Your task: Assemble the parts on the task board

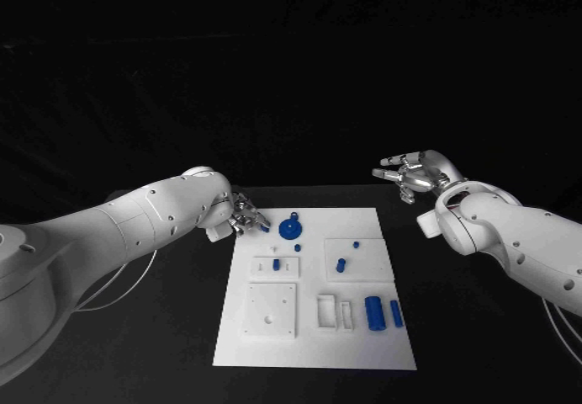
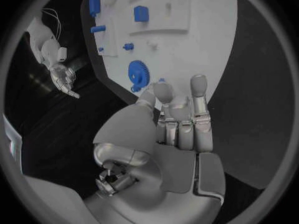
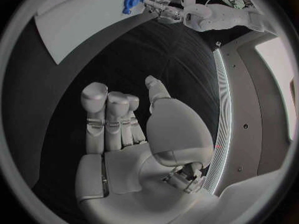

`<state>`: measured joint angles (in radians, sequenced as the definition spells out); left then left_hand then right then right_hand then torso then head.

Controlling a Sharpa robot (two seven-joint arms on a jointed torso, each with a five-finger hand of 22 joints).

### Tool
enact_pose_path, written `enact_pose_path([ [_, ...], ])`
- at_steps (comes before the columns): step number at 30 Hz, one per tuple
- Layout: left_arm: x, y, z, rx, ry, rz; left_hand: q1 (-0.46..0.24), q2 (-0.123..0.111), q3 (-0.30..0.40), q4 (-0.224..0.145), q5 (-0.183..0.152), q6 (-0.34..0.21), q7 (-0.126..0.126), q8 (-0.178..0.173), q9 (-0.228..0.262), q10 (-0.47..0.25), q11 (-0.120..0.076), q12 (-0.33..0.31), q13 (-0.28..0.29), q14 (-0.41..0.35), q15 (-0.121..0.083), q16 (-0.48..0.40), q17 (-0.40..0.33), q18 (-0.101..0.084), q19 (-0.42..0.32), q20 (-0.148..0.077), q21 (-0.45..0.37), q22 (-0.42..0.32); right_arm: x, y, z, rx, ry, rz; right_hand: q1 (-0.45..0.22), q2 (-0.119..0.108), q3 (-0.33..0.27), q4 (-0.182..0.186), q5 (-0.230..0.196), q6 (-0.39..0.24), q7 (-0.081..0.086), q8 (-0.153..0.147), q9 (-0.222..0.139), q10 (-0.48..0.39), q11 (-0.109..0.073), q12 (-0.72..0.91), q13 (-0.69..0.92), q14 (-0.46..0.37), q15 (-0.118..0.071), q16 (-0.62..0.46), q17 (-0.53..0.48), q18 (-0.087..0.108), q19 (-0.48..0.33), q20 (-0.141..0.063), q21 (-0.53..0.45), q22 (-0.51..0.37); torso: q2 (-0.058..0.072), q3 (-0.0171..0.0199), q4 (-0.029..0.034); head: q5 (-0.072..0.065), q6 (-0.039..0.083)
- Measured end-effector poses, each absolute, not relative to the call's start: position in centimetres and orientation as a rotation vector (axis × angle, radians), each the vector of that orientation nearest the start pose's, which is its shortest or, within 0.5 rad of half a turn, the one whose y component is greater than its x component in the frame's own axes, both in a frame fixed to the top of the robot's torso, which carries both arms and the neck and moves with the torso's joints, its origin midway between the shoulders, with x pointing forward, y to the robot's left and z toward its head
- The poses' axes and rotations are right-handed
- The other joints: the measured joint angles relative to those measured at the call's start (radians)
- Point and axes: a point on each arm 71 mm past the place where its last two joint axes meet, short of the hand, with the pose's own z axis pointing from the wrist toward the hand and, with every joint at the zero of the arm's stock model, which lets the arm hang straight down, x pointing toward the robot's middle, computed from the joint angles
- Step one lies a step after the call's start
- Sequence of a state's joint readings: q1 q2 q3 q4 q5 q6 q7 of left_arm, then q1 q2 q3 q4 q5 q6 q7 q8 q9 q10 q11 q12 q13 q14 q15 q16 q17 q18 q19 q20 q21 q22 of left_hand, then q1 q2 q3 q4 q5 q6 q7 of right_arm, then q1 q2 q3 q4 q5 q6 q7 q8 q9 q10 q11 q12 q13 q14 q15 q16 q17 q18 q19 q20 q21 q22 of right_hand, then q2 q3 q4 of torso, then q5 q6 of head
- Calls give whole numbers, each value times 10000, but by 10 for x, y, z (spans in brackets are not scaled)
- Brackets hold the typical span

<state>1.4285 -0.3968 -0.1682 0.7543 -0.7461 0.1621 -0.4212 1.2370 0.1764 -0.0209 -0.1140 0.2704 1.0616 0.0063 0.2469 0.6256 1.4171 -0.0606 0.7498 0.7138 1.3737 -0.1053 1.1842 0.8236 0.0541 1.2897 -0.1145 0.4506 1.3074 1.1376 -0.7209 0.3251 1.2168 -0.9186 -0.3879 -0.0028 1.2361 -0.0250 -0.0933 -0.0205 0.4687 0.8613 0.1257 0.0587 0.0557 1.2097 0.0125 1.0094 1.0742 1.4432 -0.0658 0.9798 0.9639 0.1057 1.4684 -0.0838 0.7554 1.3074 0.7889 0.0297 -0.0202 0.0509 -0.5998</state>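
The white task board lies in the middle of the black table. A blue gear stands near its far left corner. My left hand hovers at that corner, just left of the gear. Its thumb and a finger are drawn together on a small blue part, whose tip peeks out between them. My right hand hangs above the table beyond the board's far right corner, with its fingers apart and nothing in them.
Small blue pegs stand in raised white plates at mid-board, and two blue cylinders lie at the near right. A square white plate and a white bracket sit beside them. Bare black table surrounds the board.
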Motion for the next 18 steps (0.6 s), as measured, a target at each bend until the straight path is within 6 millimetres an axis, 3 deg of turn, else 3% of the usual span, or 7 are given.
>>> enact_pose_path([
  [11, 615, 214, -161, -5522, 21647, -4040, -90, 54, -25, -31, 813, -70, 8, 1, 1, 70, -70, -56, 1, 40, -40, 40, 0, 0, 0, 0, 40, 1, 566, -260, -112, 6095, 13700, 9041, 0, 0, 0, 0, 0, 0, 0, 0, 0, 0, 0, 0, 0, 0, 0, 0, 0, -51, 0, 0, 0, -1, 0, 1, 5, 15, 23],
  [18, 612, 216, -162, -5616, 21554, -4154, -341, -73, 47, -105, 1255, -71, 10, 160, 2, 180, -106, -146, -1, 94, -87, 39, 48, 0, 0, 0, 40, 7, 566, -260, -112, 6100, 13700, 9036, 0, -1, 0, -1, 0, 0, 0, 0, 0, 0, 0, 0, 0, 0, 0, 0, 0, -54, 0, 0, 0, -1, -10, 0, 12, 49, 31],
])
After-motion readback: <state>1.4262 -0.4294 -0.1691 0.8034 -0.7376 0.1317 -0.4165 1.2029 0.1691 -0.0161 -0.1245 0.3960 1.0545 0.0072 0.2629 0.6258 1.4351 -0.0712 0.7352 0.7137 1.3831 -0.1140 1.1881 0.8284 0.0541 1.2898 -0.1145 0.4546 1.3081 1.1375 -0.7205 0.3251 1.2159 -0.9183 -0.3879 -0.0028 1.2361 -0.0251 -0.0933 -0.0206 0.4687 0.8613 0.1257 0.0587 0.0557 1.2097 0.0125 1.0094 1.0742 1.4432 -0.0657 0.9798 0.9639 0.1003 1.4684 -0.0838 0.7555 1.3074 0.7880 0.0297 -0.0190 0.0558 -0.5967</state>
